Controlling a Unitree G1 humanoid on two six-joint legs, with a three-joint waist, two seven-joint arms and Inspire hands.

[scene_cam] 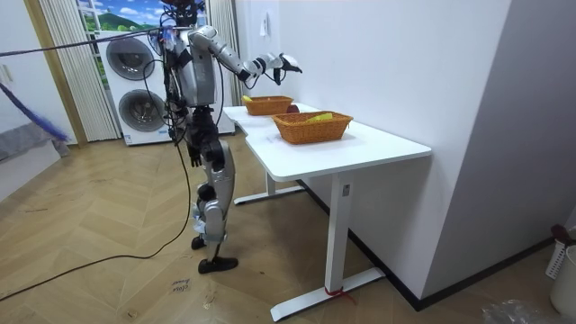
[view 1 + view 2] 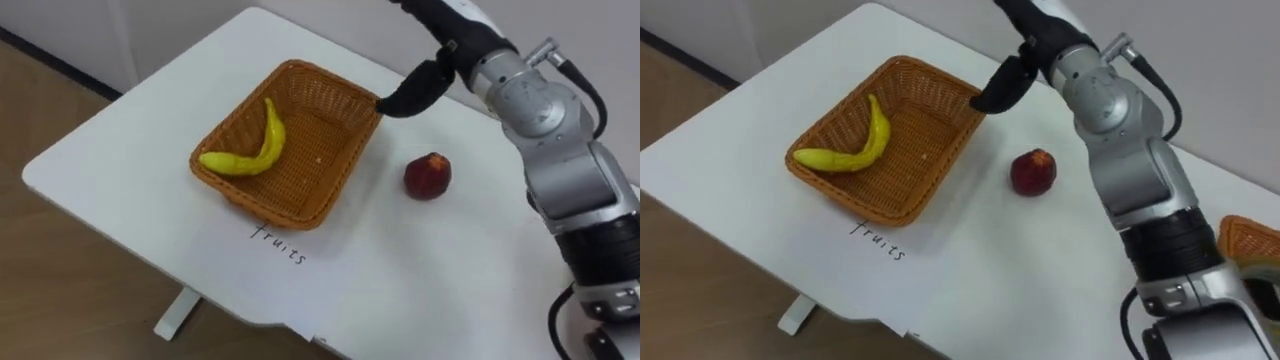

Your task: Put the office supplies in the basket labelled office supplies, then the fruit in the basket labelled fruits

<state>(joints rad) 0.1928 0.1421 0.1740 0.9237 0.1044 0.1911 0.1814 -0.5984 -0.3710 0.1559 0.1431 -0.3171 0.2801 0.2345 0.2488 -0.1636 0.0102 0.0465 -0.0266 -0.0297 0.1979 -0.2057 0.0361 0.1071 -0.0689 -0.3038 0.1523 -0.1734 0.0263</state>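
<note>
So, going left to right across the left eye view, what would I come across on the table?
Banana, lying inside the wicker basket → red apple, alone on the white table.

The robot stands upright on both legs, its right arm raised and stretched forward at about shoulder height in the room view. In the eye views that arm enters at 5 o'clock, climbs through a bend in its silver casing, and the forearm runs on toward 11 o'clock to the wrist. The right hand (image 2: 432, 72) is held in the air near 1 o'clock, partly cut by the upper edge. The left hand (image 1: 193, 151) hangs low beside the hip, too small to read.
</note>
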